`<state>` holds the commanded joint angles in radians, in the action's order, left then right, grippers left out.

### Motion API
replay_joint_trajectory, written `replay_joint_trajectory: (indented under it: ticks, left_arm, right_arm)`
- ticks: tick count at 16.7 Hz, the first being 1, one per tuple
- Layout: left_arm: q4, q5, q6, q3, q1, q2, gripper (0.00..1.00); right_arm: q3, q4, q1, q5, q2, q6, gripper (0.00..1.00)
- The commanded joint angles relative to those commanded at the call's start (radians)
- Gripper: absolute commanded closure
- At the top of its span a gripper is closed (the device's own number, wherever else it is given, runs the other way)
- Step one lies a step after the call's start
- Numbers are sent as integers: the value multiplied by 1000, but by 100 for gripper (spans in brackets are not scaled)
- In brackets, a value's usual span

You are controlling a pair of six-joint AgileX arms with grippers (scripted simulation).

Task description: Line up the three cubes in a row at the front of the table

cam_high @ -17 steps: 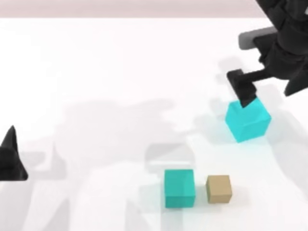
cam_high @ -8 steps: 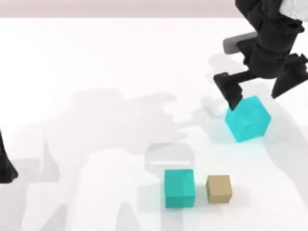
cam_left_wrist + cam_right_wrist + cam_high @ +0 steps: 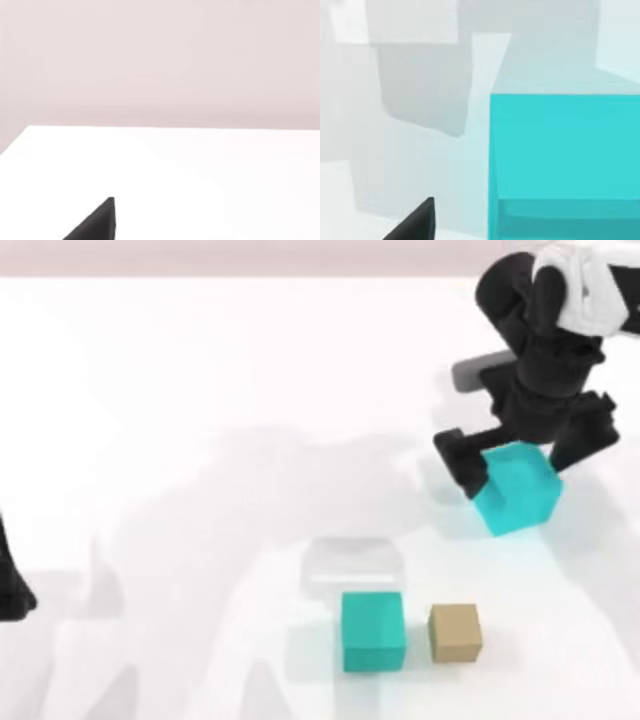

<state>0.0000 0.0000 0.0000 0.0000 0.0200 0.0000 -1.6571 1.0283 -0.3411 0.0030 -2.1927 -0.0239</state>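
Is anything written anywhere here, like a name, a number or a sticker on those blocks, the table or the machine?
None: no word, number or sign shows in any view.
The cyan cube, teal cube and tan-brown cube have plain faces.
The table is bare white.
The right gripper carries no marking either.

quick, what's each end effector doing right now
Left end effector: parked at the table's left edge; cannot be told.
Right end effector: open, fingers straddling the cyan cube, not yet holding it.
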Motion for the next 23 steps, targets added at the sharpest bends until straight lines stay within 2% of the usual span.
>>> replay_joint_trajectory:
  ticks: [3, 8, 21, 23]
  left_arm:
    - [0, 0, 0, 0, 0, 0, 0]
    - [0, 0, 0, 0, 0, 0, 0]
    - [0, 0, 0, 0, 0, 0, 0]
    - [0, 0, 0, 0, 0, 0, 0]
  right_arm:
    - [67, -93, -2, 0, -30, -2, 0]
    - [77, -105, -2, 0, -35, -2, 0]
    - [77, -105, -2, 0, -35, -2, 98]
    - [77, -105, -2, 0, -35, -2, 100]
